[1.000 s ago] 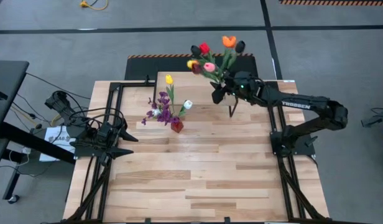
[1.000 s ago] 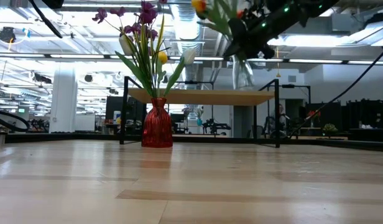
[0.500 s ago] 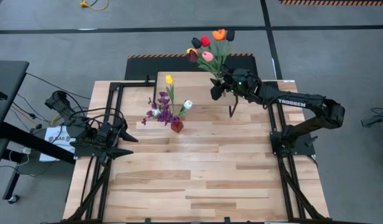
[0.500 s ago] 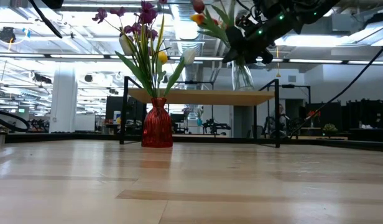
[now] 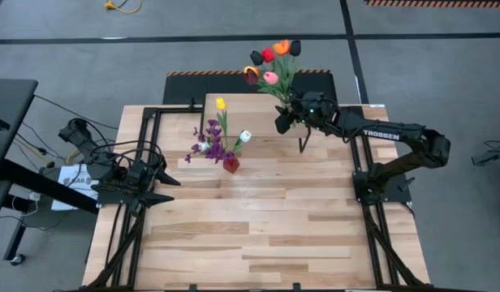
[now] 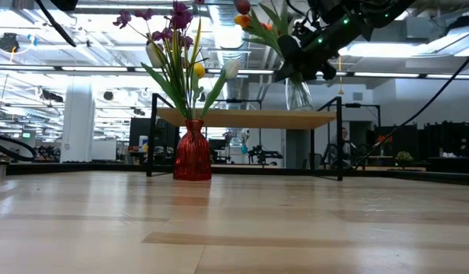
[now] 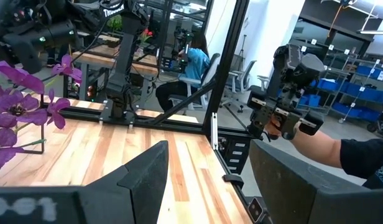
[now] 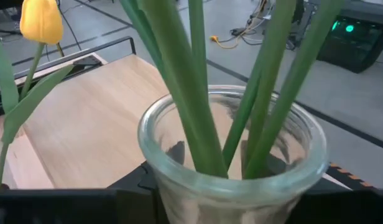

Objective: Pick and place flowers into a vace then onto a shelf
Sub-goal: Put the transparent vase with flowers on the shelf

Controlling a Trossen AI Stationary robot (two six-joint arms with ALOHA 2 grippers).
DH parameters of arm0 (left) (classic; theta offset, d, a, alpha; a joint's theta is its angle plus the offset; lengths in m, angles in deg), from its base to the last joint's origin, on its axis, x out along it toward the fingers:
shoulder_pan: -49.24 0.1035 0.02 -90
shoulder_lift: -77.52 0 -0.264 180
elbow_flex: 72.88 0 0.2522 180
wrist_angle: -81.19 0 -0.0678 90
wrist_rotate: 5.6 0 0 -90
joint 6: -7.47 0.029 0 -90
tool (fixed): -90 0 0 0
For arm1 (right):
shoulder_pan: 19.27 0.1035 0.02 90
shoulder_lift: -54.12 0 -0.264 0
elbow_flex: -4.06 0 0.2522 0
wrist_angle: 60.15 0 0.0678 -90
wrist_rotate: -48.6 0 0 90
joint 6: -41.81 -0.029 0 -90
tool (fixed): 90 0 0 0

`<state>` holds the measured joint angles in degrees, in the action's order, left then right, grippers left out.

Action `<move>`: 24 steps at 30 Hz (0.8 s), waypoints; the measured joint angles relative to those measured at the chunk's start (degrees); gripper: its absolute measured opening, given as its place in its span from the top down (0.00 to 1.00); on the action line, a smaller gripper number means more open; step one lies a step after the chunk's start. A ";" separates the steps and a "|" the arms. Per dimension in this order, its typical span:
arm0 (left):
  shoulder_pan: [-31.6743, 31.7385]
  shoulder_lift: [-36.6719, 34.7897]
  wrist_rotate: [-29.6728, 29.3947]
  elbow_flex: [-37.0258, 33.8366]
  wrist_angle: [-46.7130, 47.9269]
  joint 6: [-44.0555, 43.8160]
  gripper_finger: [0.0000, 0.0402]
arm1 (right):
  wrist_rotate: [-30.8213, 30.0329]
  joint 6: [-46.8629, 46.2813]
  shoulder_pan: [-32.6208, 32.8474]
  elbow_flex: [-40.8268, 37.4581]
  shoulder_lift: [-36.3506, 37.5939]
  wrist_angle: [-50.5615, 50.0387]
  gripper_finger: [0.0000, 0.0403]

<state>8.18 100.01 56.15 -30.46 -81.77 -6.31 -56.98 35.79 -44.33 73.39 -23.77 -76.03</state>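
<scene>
Flowers (image 5: 273,66) in clear glass vase (image 6: 298,92): tulips, red, orange, pink, yellow, near-black. Stems long and green, running up through the vase mouth, bunched at the bottom, fanning toward the heads. Long axis near upright, leaning a little; from overhead the heads lie toward the far edge of the bench (image 5: 258,219), past the shelf's rear side. Vase base at shelf-top level in the low view; touching or just above, cannot tell.

Right hand (image 5: 292,116) clamped on the glass vase from the side, over the far right end of the shelf (image 6: 246,117). Vase rim fills the right wrist view, dark fingers either side below it.

Shelf: light-wood board on thin black legs, at the far side of the bench, long axis across the bench.

Second bunch in red vase (image 5: 231,164): purple blossoms (image 5: 208,143), yellow tulip (image 5: 221,103), white tulip (image 5: 245,136). Standing on the bench just in front of the shelf, left of the right hand. Stems upright, splaying left and far.

Left hand (image 5: 165,188) at the left edge of the bench, well apart from both vases, fingers apart, nothing between them.

Person seated at a desk beyond the bench, seen in the left wrist view.
</scene>
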 joint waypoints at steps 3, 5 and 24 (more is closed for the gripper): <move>0.00 0.00 0.00 0.00 0.08 -0.02 0.46 | -1.00 -0.37 0.55 0.00 0.00 -0.18 0.62; 0.00 0.01 0.02 0.00 0.09 -0.02 0.46 | -2.40 -0.46 1.04 0.00 0.00 -0.33 0.61; 0.00 0.00 0.07 0.00 0.46 -0.41 0.46 | -2.37 -0.54 1.66 -0.13 -0.17 4.65 0.61</move>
<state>8.18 100.01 56.21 -30.46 -81.31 -6.72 -59.34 35.25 -42.67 73.26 -23.95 -71.37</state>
